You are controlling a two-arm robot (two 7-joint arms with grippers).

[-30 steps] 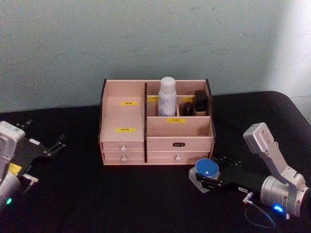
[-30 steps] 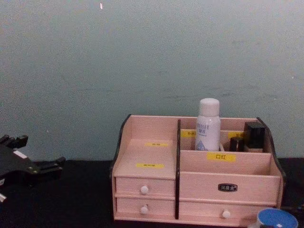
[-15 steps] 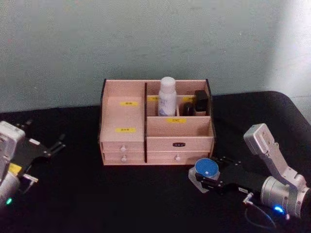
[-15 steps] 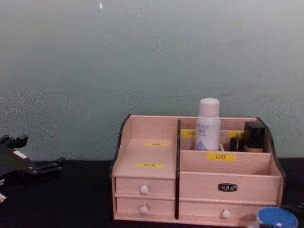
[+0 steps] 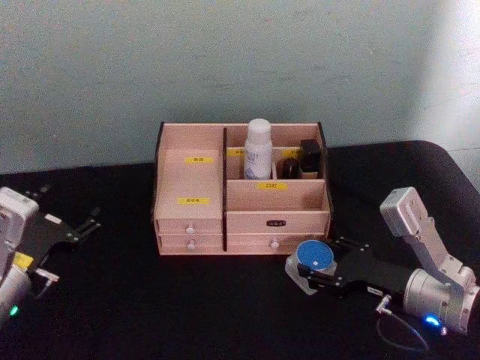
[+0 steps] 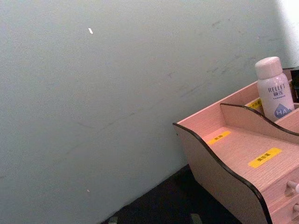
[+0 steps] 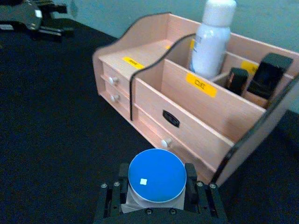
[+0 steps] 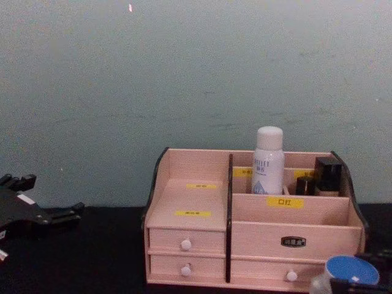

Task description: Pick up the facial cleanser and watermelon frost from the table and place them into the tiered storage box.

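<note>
My right gripper (image 7: 157, 189) grips the watermelon frost (image 7: 157, 175), just short of the tiered storage box (image 7: 196, 112); the facial cleanser (image 7: 210, 39) stands in a rear compartment ahead. Next, I judge, I should lift the jar forward over the front wall; my left gripper (image 5: 87, 223) idles far aside.

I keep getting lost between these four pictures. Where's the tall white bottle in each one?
Head view: bottle upper middle, standing at the back of the box.
Chest view: bottle right of centre, poking above the box.
Left wrist view: bottle beyond the box's stepped side.
Right wrist view: bottle in the box, beyond the blue-lidded jar.
Shared landmark: the box's dark divider, right beside the bottle.
</note>
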